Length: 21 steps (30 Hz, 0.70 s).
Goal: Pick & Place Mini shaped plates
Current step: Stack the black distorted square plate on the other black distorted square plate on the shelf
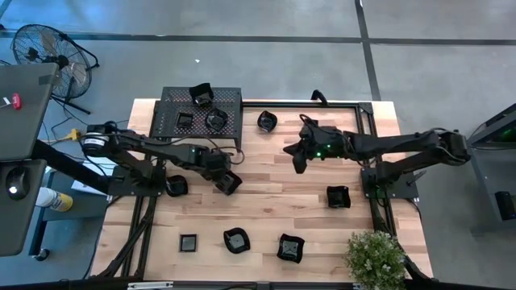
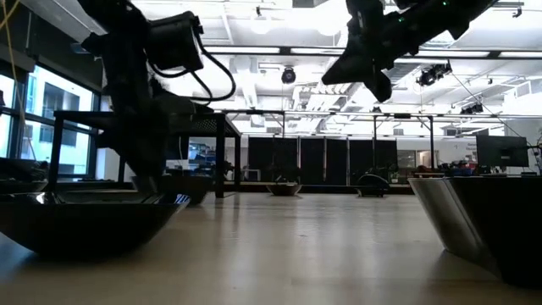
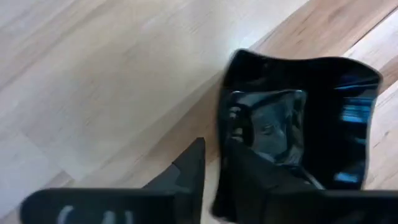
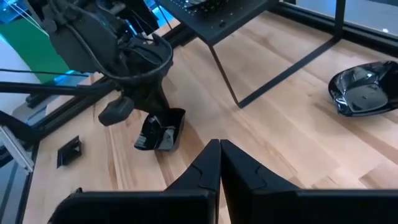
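One plate point(image 1: 228, 182) sits on its base near the rack point(image 1: 201, 119), its rim between the left gripper's point(image 1: 226, 179) narrowly parted jaws; right gripper point(image 1: 297, 163) hovers closed; grip firmly before lifting.

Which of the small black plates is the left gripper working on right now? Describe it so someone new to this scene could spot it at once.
Start at the black perforated rack at the table's far left. Just in front of its near right leg, the left gripper stands over a wavy-edged black plate on the wood, one finger inside its rim. It sits on its base, open side up.
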{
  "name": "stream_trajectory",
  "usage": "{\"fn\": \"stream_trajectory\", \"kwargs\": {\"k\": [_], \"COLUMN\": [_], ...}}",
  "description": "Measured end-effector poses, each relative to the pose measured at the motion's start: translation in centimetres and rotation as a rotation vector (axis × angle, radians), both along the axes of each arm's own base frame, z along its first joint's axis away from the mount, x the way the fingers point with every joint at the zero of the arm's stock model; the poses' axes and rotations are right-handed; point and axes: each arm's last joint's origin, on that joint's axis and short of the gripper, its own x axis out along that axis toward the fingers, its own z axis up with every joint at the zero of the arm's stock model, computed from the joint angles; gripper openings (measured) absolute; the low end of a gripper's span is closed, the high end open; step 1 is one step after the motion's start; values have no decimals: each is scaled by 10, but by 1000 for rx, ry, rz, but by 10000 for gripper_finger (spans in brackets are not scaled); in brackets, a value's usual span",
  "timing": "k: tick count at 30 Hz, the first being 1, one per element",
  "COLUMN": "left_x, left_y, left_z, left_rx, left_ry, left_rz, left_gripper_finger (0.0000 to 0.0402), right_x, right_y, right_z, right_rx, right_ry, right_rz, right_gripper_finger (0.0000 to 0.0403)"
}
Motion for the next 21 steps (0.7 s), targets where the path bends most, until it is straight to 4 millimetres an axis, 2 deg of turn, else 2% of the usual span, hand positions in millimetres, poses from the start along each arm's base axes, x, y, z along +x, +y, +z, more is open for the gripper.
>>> {"fn": "stream_trajectory", "kwargs": {"k": [4,7,9,12,15,21], "left_x": [-1,-4,-6,-11,-21,-53], "left_y": [-1,-1,-2,-2,6,46], "left_z": [2,10,23,57,98,183], "left_rx": [-20,-46,-50,-38,-19,111], "left_ry": [-4,-22,-29,-74,-128,-224], "left_rz": [-10,-21,-43,-91,-108,-96], "left_gripper_finger": [9,8,4,3,2,1], "right_x": [0,0,0,0,0,0], "right_y": [0,-1,-1,-1,-1,0], "right_z": [0,0,0,0,0,0], "right_rx": [-3,-11,-12,-15,-17,-42], "right_ry": [-1,0,1,2,2,8], "right_rz": [-2,-15,-17,-16,-14,1], "right_gripper_finger": [2,3,4,2,2,2]}}
